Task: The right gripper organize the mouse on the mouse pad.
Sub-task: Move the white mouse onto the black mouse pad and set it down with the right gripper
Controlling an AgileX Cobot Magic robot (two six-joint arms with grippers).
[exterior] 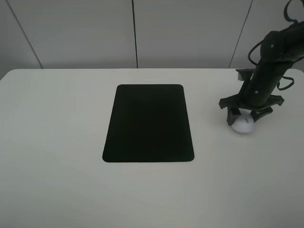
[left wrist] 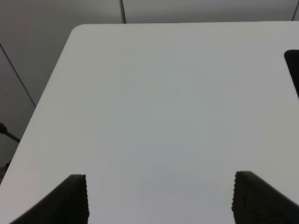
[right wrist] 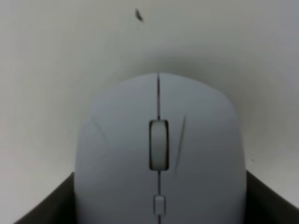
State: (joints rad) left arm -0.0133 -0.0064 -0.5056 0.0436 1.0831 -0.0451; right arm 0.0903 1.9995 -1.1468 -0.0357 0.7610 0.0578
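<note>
The white mouse [exterior: 242, 125] is held in my right gripper at the far right, well apart from the black mouse pad [exterior: 148, 123] in the middle. My right gripper [exterior: 243, 119] is down over the mouse, its two dark fingers closed in on either side of it. In the right wrist view the mouse [right wrist: 159, 149] fills the gap between the fingers [right wrist: 56, 205], grey scroll wheel facing up. The right gripper [right wrist: 160, 186] is closed. My left gripper [left wrist: 159, 179] is open and empty over bare table; it does not show in the high view.
The white table [exterior: 57, 142] has rounded back corners, with grey wall panels behind it. A corner of the mouse pad [left wrist: 294, 70] shows in the left wrist view. The table's right edge lies close beyond the mouse.
</note>
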